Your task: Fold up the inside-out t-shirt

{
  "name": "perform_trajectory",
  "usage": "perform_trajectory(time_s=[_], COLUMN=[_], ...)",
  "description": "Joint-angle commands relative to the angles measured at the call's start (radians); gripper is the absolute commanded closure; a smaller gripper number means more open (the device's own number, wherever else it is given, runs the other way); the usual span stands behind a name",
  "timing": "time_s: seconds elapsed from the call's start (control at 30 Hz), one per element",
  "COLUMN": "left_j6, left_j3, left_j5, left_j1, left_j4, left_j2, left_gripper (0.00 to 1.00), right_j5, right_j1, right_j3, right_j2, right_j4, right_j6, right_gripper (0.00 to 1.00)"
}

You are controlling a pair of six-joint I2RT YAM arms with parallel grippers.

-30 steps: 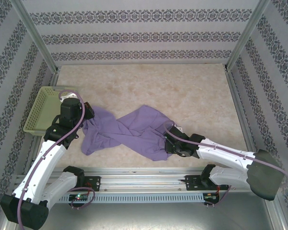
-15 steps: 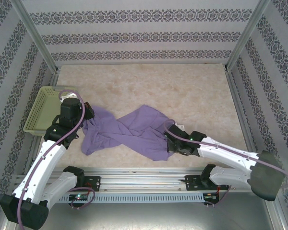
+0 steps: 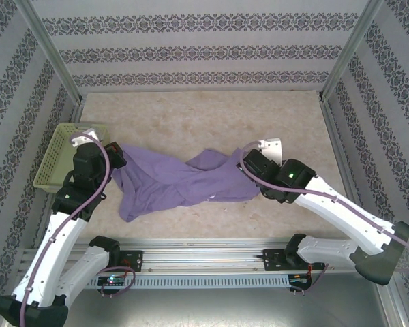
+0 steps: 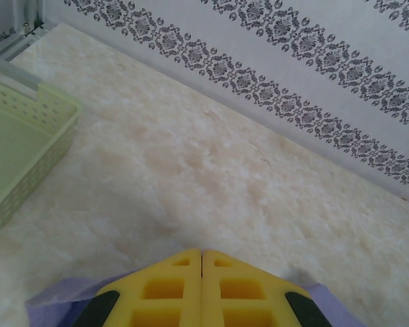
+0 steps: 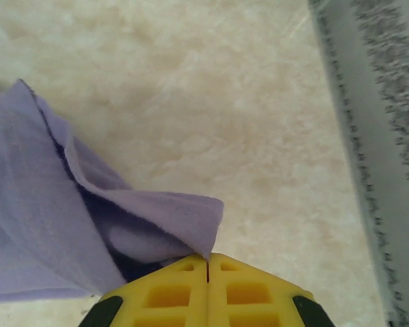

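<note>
The inside-out t-shirt [image 3: 177,184] is a plain lavender cloth, bunched and pulled out sideways across the near middle of the table. My left gripper [image 3: 114,162] is at its left end. In the left wrist view the yellow fingers [image 4: 177,286] meet with no gap at the left gripper [image 4: 202,253], and purple t-shirt cloth [image 4: 51,306] shows under them on both sides. My right gripper [image 3: 251,165] is at the shirt's right end. At the right gripper [image 5: 208,257] the jaws are shut on a folded edge of the t-shirt [image 5: 157,218], which drapes away to the left.
A yellow-green perforated basket [image 3: 58,160] stands at the left table edge, just left of my left gripper, and its corner [image 4: 27,136] is seen in the left wrist view. A metal frame rail [image 5: 368,136] runs along the right side. Patterned walls enclose the marbled table [image 3: 211,122].
My right gripper closed on the shirt's near-right part and carried it back and to the right. My left gripper shifted slightly left and back. The shirt is now drawn out between them.
</note>
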Motion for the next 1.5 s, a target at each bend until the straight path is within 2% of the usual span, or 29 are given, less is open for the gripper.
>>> perform_trajectory(time_s=[0.0, 0.1, 0.2, 0.3, 0.43, 0.67, 0.73, 0.97, 1.47], left_j6=[-0.005, -0.006, -0.014, -0.018, -0.017, -0.013, -0.011, -0.011, -0.008], left_j3=[-0.035, -0.03, -0.03, -0.036, -0.05, -0.048, -0.048, -0.052, -0.052], left_j5=[-0.045, -0.047, -0.029, -0.026, -0.027, -0.025, -0.025, -0.019, -0.013], left_j1=[-0.004, 0.0, 0.001, 0.002, 0.001, 0.002, 0.001, 0.002, 0.001], left_j4=[0.007, 0.01, 0.028, 0.028, 0.03, 0.028, 0.029, 0.032, 0.031], left_j2=[0.018, 0.031, 0.026, 0.017, 0.005, 0.008, 0.01, 0.015, 0.02], left_gripper=[1.0, 1.0, 1.0, 1.0, 1.0, 1.0, 1.0, 1.0, 1.0], right_j5=[-0.271, -0.418, -0.474, -0.437, -0.431, -0.469, -0.47, -0.559, -0.586], right_j1=[-0.054, -0.13, -0.156, -0.16, -0.159, -0.196, -0.212, -0.295, -0.367], right_j3=[-0.191, -0.323, -0.42, -0.463, -0.49, -0.542, -0.557, -0.611, -0.627], right_j2=[-0.047, -0.076, -0.06, -0.024, -0.039, -0.147, -0.19, -0.287, -0.157], right_j4=[0.196, 0.277, 0.301, 0.249, 0.256, 0.316, 0.317, 0.371, 0.477], right_j6=[-0.051, -0.003, 0.05, 0.105, 0.145, 0.165, 0.17, 0.138, 0.079], right_gripper=[1.0, 1.0, 1.0, 1.0, 0.94, 0.75, 0.73, 0.75, 0.81])
